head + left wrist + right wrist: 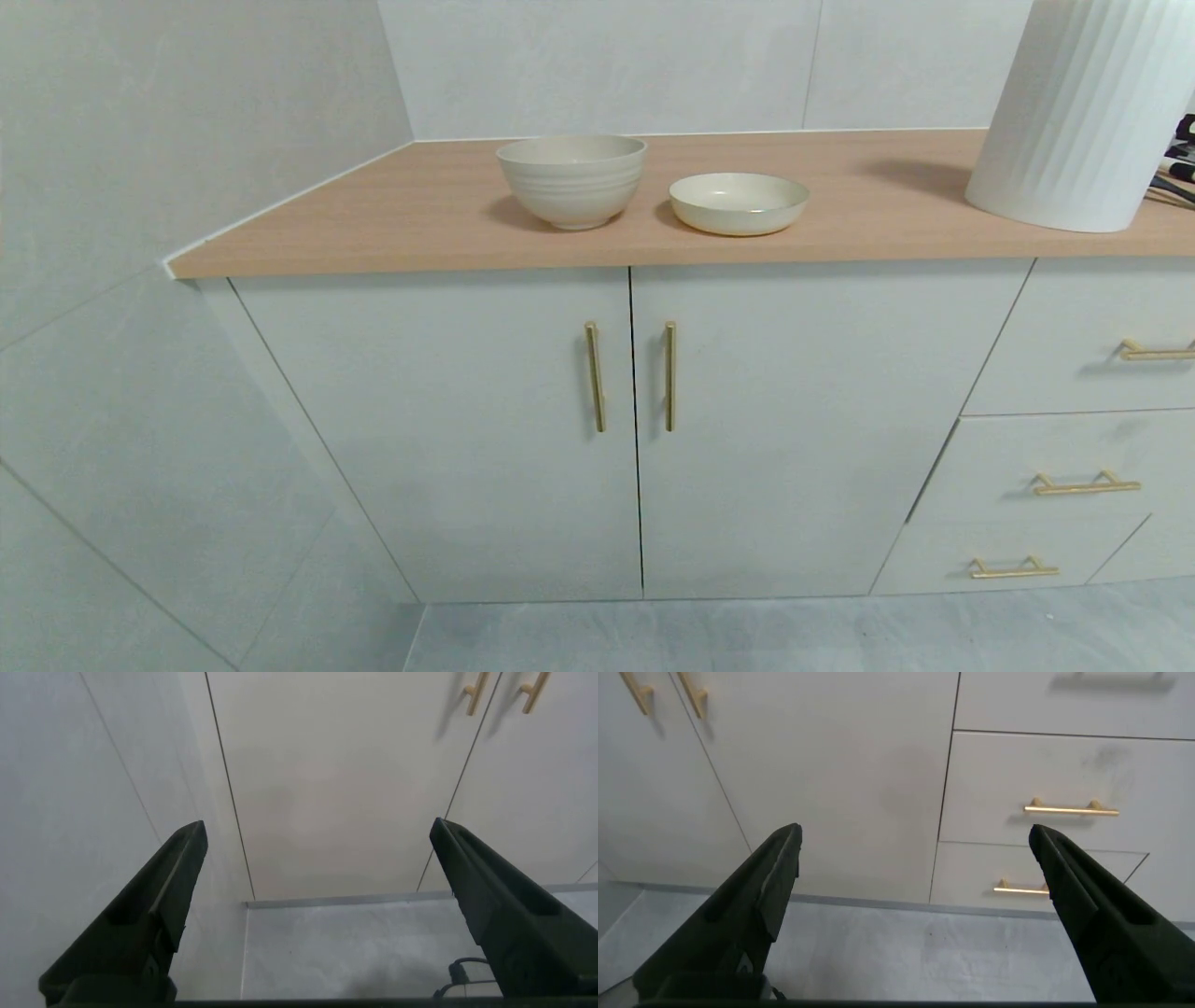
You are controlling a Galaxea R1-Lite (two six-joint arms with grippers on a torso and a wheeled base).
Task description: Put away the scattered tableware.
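A deep cream ribbed bowl [571, 179] stands on the wooden countertop [392, 219], and a shallow cream dish [738, 202] sits just to its right. Below them are two shut white cabinet doors with gold vertical handles [595, 376] [669, 375]. My left gripper [318, 859] hangs low and open, facing the left cabinet door [336, 793] and the floor. My right gripper [915, 859] is open too, down in front of the right door and the drawers [1064, 784], with nothing between its fingers.
A tall white ribbed container [1083, 112] stands on the counter at the right, with dark utensils [1178, 173] behind it. Three drawers with gold handles [1086, 485] are right of the doors. A tiled wall [140, 280] closes the left side. Grey floor [747, 635] lies below.
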